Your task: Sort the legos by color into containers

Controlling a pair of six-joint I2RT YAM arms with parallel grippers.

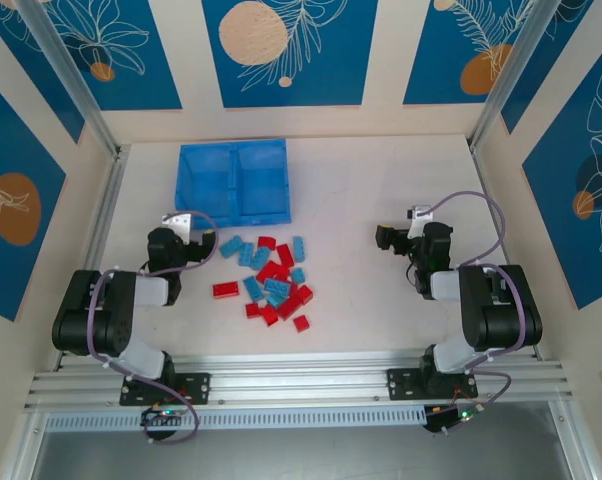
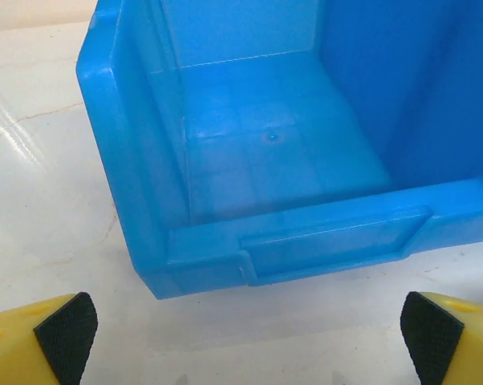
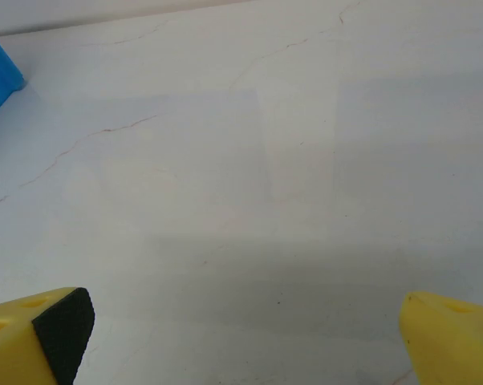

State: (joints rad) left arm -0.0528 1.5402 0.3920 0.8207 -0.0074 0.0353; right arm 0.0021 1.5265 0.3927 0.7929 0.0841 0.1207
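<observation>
While wide apart, left fingers point(image 2: 65, 337) just short of bin point(image 2: 225, 253).

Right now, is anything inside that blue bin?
Both bin compartments show bare blue floor; the legos lie on the table outside. The near wall hides a strip of floor in the left wrist view.

Red and light blue legos point(image 1: 266, 280) lie mixed in a loose cluster on the tabletop, just nearer than the two side-by-side blue containers point(image 1: 209, 180).
</observation>
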